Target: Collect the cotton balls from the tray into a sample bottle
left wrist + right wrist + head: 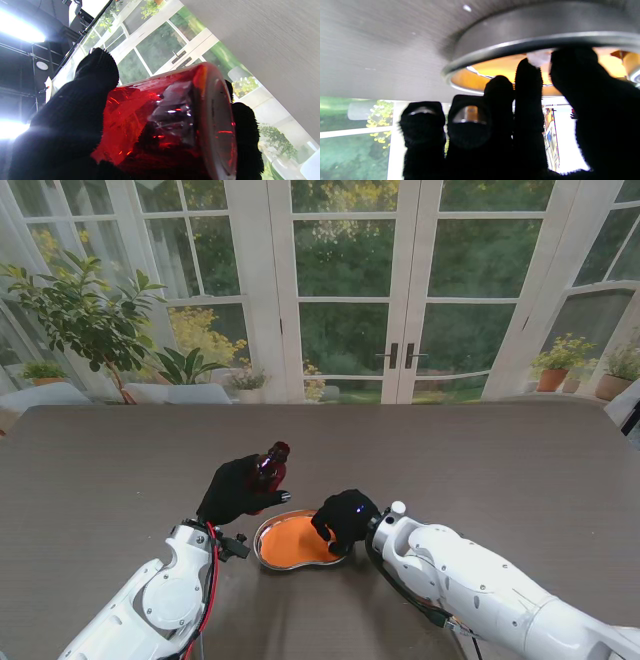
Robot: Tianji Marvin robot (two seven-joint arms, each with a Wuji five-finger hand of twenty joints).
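Pinching a white cotton ball (538,57) inside the orange tray (268,552) on the worktop, the right hand (343,520) is mid-pick. Just beyond, the left hand (237,488) grips the red bottle (271,463), tilted; next, I judge, comes lifting the ball to its mouth.

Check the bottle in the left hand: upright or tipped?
Tipped. The red bottle leans toward the tray in the left hand, clear of the table.

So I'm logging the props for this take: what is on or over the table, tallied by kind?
Sample bottle, red, held in the left hand: 1
Tray, orange inside: 1
Cotton ball, white, pinched by the right hand over the tray: 1 visible
Total: 3
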